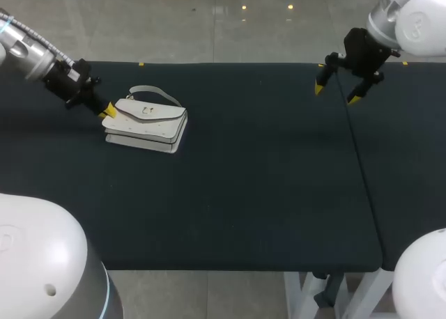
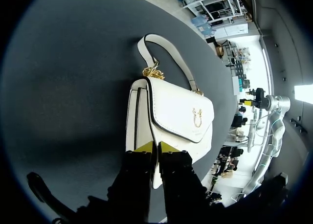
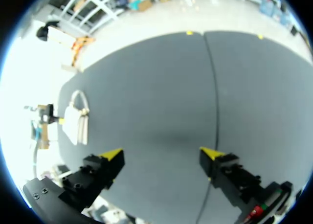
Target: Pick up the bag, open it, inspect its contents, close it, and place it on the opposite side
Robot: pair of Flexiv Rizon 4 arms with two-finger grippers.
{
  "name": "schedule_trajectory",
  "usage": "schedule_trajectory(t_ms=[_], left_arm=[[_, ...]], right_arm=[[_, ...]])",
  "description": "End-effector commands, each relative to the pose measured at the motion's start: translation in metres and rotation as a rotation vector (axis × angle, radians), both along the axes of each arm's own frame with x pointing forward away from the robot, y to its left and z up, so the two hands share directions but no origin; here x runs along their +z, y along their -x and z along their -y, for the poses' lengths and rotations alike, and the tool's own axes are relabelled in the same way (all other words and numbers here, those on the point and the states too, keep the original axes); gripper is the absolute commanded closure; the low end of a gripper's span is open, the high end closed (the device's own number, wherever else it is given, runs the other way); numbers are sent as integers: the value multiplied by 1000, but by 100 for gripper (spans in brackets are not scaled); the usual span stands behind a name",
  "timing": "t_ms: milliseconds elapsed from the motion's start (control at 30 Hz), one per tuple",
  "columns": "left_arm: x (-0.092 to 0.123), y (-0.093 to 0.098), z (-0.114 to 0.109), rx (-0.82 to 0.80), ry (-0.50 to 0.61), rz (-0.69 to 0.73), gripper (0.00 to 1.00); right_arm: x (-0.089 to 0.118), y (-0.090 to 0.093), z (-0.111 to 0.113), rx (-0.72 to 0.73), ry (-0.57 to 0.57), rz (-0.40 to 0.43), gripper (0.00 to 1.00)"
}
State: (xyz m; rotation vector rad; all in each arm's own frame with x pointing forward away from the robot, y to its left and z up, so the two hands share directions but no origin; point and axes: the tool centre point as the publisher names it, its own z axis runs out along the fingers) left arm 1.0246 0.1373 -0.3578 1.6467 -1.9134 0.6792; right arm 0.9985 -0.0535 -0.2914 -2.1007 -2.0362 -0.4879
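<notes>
- The white bag (image 1: 146, 124) lies flat on the left part of the dark desk (image 1: 265, 193), with its flap closed and facing up.
- Its strap (image 1: 155, 91) arches out from the bag's far side and rests on the desk.
- In the left wrist view the bag (image 2: 171, 116) shows a gold clasp (image 2: 197, 117) on the flap. A gold chain link (image 2: 153, 71) sits where the strap (image 2: 168, 53) joins the body.
- The left tool (image 1: 106, 112) is at the bag's left end, low over the desk.
- Seen from the wrist, the left tool (image 2: 156, 148) is narrow. Its yellow tips press a thin edge of the bag's end from both sides, so it is holding the bag.
- The right tool (image 1: 336, 94) hangs above the desk's far right part, well apart from the bag, near the seam (image 1: 359, 166) between the two desk panels.
- In its own view the right tool (image 3: 162, 154) stands wide, with only bare desk between the tips.
- From there the bag (image 3: 76, 123) shows small, far off ahead and to one side, with the left arm just beyond it.
</notes>
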Motion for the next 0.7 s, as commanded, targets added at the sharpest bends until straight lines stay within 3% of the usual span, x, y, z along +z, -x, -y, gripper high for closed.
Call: schedule_trajectory(t_ms=[33,400,700], left_arm=[[-3,-7,-10,10,6,0,100],[13,-43,-61,39,-31,85,100],[17,-80,-119,94,-48,132,100]], right_arm=[[1,0,0,0,2,-2,0],[1,0,0,0,2,-2,0],[1,0,0,0,2,-2,0]])
